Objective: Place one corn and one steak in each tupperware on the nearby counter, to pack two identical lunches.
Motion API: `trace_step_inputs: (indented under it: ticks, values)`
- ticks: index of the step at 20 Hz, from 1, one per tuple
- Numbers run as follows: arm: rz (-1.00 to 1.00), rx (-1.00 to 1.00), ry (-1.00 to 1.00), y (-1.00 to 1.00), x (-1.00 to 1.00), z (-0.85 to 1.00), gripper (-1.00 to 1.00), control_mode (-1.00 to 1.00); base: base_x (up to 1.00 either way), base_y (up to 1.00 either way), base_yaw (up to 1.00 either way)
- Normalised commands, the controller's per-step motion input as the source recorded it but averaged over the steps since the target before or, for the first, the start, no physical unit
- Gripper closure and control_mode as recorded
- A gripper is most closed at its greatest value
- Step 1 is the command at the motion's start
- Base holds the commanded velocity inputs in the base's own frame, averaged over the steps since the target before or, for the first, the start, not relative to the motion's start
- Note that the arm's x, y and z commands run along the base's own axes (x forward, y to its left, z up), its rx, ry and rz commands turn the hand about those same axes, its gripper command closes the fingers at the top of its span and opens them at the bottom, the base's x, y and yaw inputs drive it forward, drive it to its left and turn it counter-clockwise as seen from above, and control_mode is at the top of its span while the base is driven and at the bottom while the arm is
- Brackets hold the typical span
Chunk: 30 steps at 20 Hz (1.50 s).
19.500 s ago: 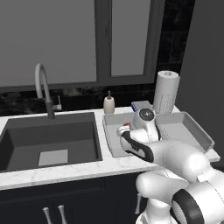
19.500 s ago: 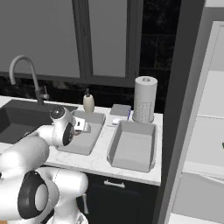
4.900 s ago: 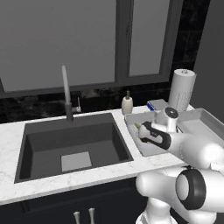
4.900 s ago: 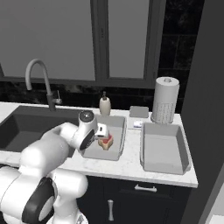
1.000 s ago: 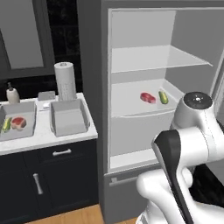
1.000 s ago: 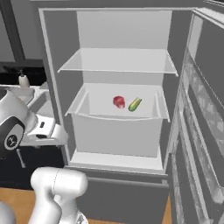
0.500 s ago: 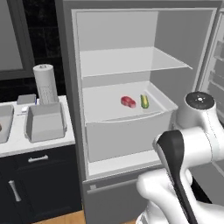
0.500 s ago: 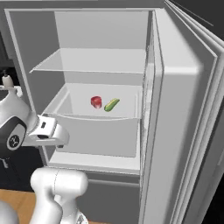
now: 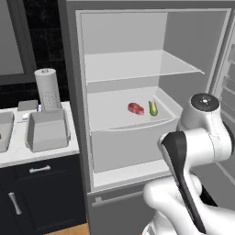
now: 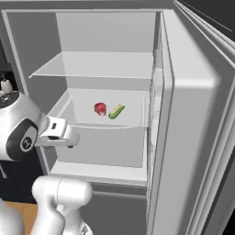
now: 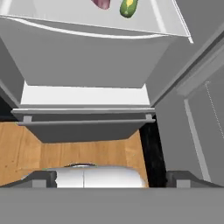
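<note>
The fridge [image 9: 124, 59] is standing open in front of the robot, its door [image 10: 183, 137] swung wide to the right and leaving the whole front free. A steak [image 9: 136, 108] and a corn [image 9: 153, 108] are lying just beside each other, apart, on the lower shelf [image 9: 114, 114], with bare shelf all around them and a low front lip along its edge. Above, the glass shelf [image 9: 137, 66] is sitting with open space between the two levels. In the right base view the steak [image 10: 100, 109] is showing left of the corn [image 10: 116, 111].

The arm is holding the gripper [image 10: 62, 133] low, in front of the fridge and below the lower shelf's front edge, well apart from both foods; the hand view is looking down at the fridge's bottom ledge and the wooden floor [image 11: 87, 153], with the corn [image 11: 128, 7] at its top edge. The fingers are spread open.

To the left, the counter [image 9: 27, 151] is carrying one tupperware [image 9: 47, 130] near its right edge, beside a paper-towel roll [image 9: 48, 89]; part of the second tub [image 9: 3, 131] is showing at the frame's left border. No readable writing is showing anywhere.
</note>
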Motion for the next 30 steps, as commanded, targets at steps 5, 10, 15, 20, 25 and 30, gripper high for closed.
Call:
trace_step_inputs:
  ticks: [5, 10, 15, 20, 25, 30]
  values:
    - [0.0, 0.07, -0.14, -0.13, 0.92, -0.12, -1.0, -1.0, 0.0, 0.0, 0.0]
    - [0.0, 0.14, -0.05, -0.05, 0.91, -0.08, -1.0, -1.0, 0.0, 0.0, 0.0]
    - [0.0, 0.13, 0.0, 0.0, 0.69, -0.04, -1.0, -1.0, 0.0, 0.0, 0.0]
    - [-0.04, 0.01, -0.03, -0.19, 0.67, -0.12, -1.0, -1.0, 0.0, 0.0, 0.0]
    - [-0.11, 0.0, 0.0, -0.28, 0.66, -0.21, -1.0, -1.0, 0.0, 0.0, 0.0]
    - [-0.12, 0.0, -0.01, -0.19, 0.63, -0.21, -1.0, -1.0, 0.0, 0.0, 0.0]
